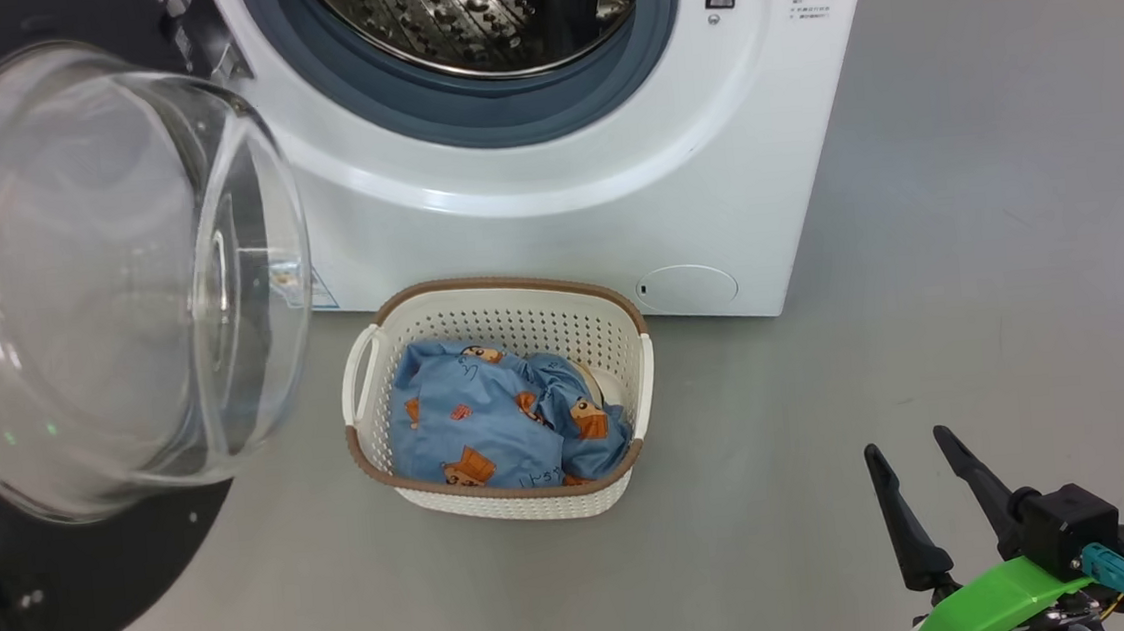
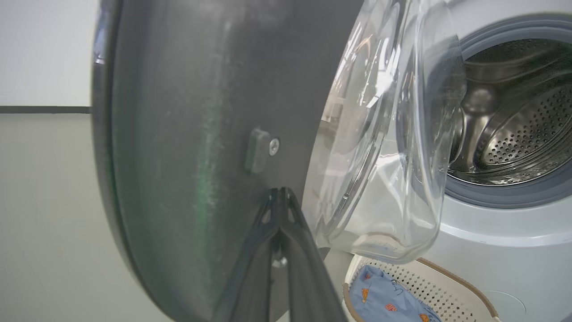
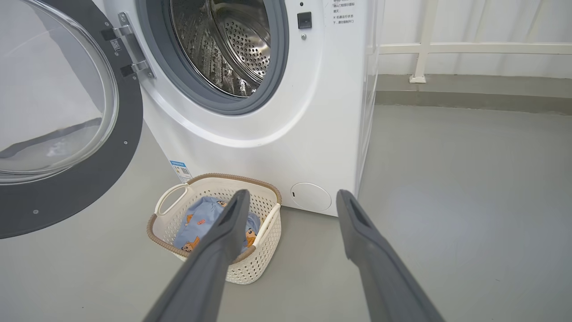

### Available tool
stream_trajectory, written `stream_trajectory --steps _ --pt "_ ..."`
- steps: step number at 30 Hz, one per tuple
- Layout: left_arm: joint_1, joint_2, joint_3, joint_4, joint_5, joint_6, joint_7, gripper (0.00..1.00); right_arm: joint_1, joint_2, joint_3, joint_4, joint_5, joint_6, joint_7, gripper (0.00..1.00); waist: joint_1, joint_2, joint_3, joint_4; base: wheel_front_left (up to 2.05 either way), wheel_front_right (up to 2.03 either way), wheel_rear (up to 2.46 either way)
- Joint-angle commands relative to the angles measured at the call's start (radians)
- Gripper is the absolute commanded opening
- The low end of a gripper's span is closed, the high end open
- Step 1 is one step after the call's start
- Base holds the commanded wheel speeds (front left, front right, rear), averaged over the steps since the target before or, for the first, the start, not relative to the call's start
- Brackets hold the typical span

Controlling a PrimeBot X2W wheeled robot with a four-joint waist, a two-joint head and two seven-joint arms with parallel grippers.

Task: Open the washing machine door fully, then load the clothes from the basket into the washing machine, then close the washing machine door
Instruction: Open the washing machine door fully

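The washing machine (image 1: 552, 186) stands open, its steel drum (image 3: 228, 49) bare inside. The washing machine door (image 1: 108, 281) is swung out to the left, its glass bowl bulging toward me. My left gripper (image 2: 279, 192) is shut with nothing between its fingers. Its tips are close against the inner face of the door's black rim (image 2: 178, 134); I cannot tell if they touch. The basket (image 1: 523, 329) sits on the floor before the machine. The clothes (image 1: 490, 416), blue with orange figures, lie in it. My right gripper (image 1: 905, 442) stands open and empty, right of the basket and nearer to me.
Bare grey floor (image 1: 970, 273) stretches to the right of the machine. A round filter cap (image 1: 687, 288) sits low on the machine's front. A white railing (image 3: 424, 44) runs along the wall behind. The open door overhangs the floor left of the basket.
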Motion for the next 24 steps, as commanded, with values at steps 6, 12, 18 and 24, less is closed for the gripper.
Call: stream_trajectory --steps 6,12,18,24 --pt "-0.097 0.084 0.113 0.051 -0.037 -0.007 -0.005 0.0 -0.027 -0.021 0.034 -0.022 0.025 0.002 -0.012 1.0 0.0 0.0 0.018 -0.004 0.0 0.0 0.0" --pt "-0.159 0.135 0.15 0.142 -0.047 -0.022 -0.005 0.0 -0.039 -0.033 0.042 -0.024 0.022 0.002 -0.012 1.0 0.0 0.0 0.037 -0.009 0.0 0.0 0.0" --pt "-0.215 0.158 0.182 0.209 -0.052 -0.03 -0.005 0.0 -0.053 -0.045 0.046 -0.028 0.024 0.002 -0.012 1.0 0.0 0.0 0.058 -0.012 0.0 0.0 0.0" --pt "-0.246 0.169 0.214 0.242 -0.05 -0.034 -0.005 0.0 -0.061 -0.047 0.052 -0.028 0.023 0.002 -0.012 1.0 0.0 0.0 0.074 -0.019 0.0 0.0 0.0"
